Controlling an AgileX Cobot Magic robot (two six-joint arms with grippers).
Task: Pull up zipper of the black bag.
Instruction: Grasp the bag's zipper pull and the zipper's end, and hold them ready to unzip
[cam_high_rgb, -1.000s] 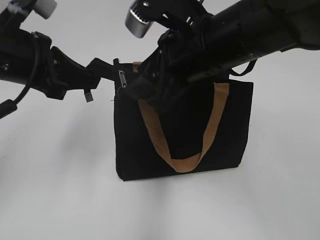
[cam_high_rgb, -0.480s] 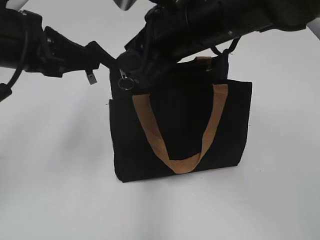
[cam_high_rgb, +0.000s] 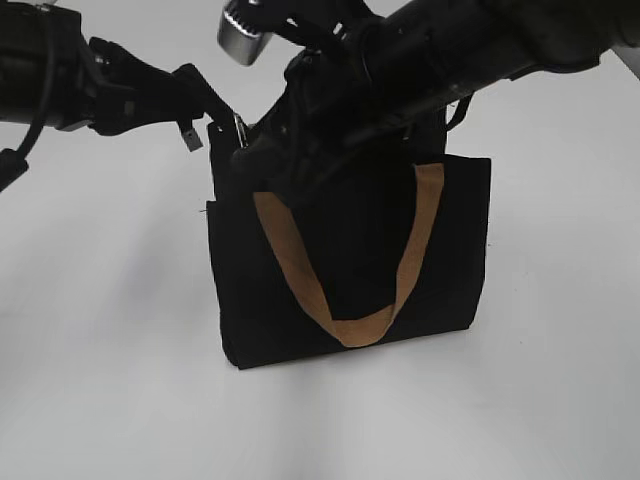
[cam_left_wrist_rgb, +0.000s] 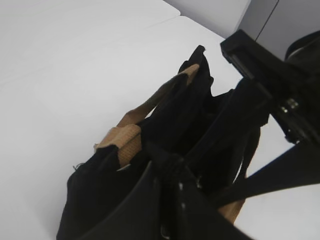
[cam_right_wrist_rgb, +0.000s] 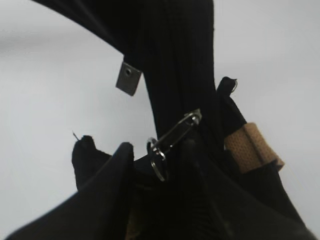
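1. Right gripper (cam_high_rgb: 250, 160): black fingers reach across to the upper left corner of the black bag (cam_high_rgb: 350, 260). In the right wrist view the two dark fingers (cam_right_wrist_rgb: 107, 190) flank a silvery pull with a ring (cam_right_wrist_rgb: 159, 159); whether they actually pinch it cannot be told, since the contact is lost in shadow.
2. Left gripper (cam_high_rgb: 205, 105): its fingers are drawn close together around a fold of black fabric at the bag's top corner. In the left wrist view the fingertips are buried in dark cloth, so the exact gap is unclear.
3. Black bag: a boxy fabric tote standing upright on a white table (cam_high_rgb: 100, 380), matte woven cloth with soft creases. A tan-brown webbing handle (cam_high_rgb: 340, 320) hangs in a flat U down its front face; a second band (cam_left_wrist_rgb: 122, 142) shows at the rim in the left wrist view.
4. Zipper (cam_right_wrist_rgb: 175, 131): a slim silvery metal piece linked to a round wire ring, lying at the top left corner of the bag, just beside both grippers.
5. Small grey rectangular tag (cam_high_rgb: 186, 137): flat, with one hole, dangling below the left gripper.
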